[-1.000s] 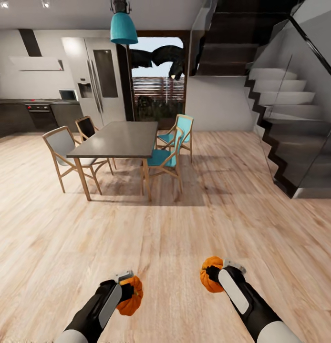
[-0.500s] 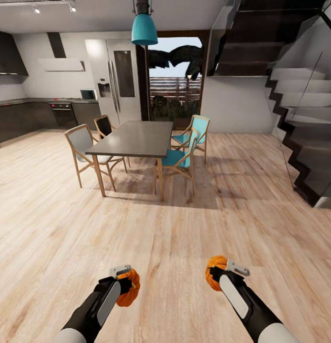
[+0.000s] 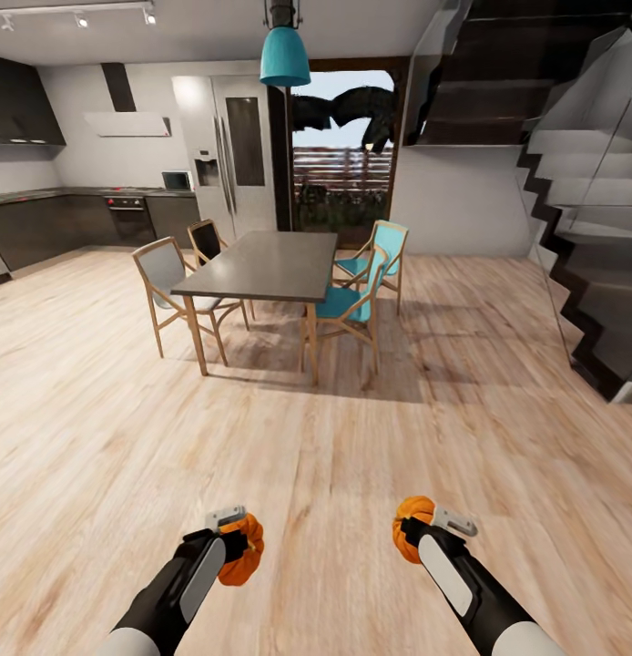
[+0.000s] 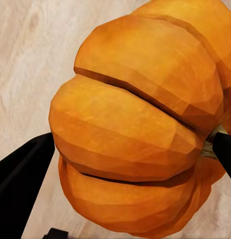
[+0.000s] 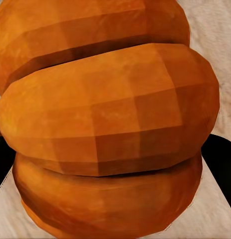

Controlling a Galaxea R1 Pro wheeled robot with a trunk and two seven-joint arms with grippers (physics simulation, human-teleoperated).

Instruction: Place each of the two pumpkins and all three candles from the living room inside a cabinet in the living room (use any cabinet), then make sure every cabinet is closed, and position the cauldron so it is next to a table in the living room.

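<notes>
Presently each arm is carrying one pumpkin low over the wooden floor [image 3: 316,474], well short of the dining table [image 3: 261,264]: the left gripper [image 3: 232,538] has its jaws clamped on the left pumpkin [image 3: 241,560], and the right gripper [image 3: 425,527] has its jaws clamped on the right pumpkin [image 3: 410,538], probably so both can be taken to a cabinet in one trip. Between the pumpkins and the table, bare floor is lying open, while the chairs [image 3: 352,305] are crowding the table's sides and the staircase [image 3: 589,273] is closing off the room beyond its right end.
</notes>
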